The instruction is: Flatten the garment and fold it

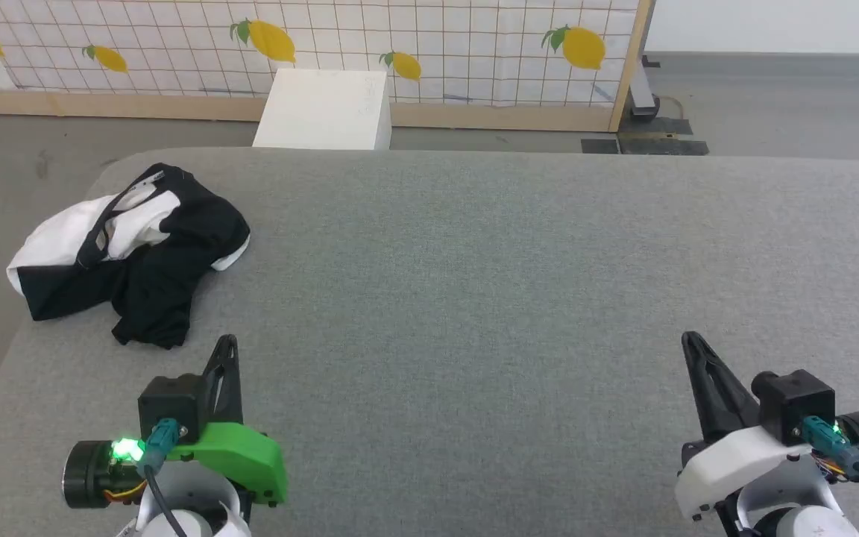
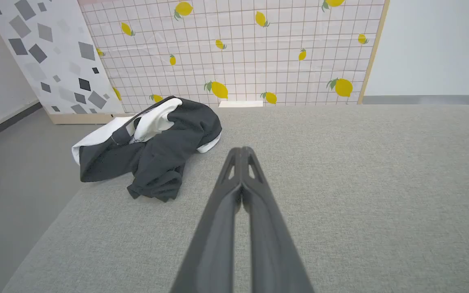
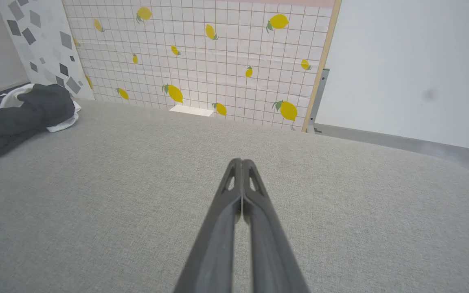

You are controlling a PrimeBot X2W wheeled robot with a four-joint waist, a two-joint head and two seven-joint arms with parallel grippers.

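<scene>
Low in frame, the left tool (image 1: pixel 227 344) and right tool (image 1: pixel 692 341) hover pinched closed, empty, over the grey tabletop (image 1: pixel 474 298). Upper left, the garment (image 1: pixel 139 253) lies crumpled near the edge. It looks like soft, limp cloth, likely best pinched at a sleeve.

The worktop (image 1: pixel 511 298) is covered in grey woven cloth, matt and slightly rough. The garment (image 1: pixel 146 253) at its far left is soft, matt, creased cloth. The left hand (image 1: pixel 227 344) and right hand (image 1: pixel 690 341) are matt dark plastic, backed by smooth green and white plastic shells. The white box (image 1: pixel 325 108) looks smooth and matt. The lemon-print sheet (image 1: pixel 474 45) is slightly wrinkled, edged by a pale wood frame (image 1: pixel 627 74).
</scene>
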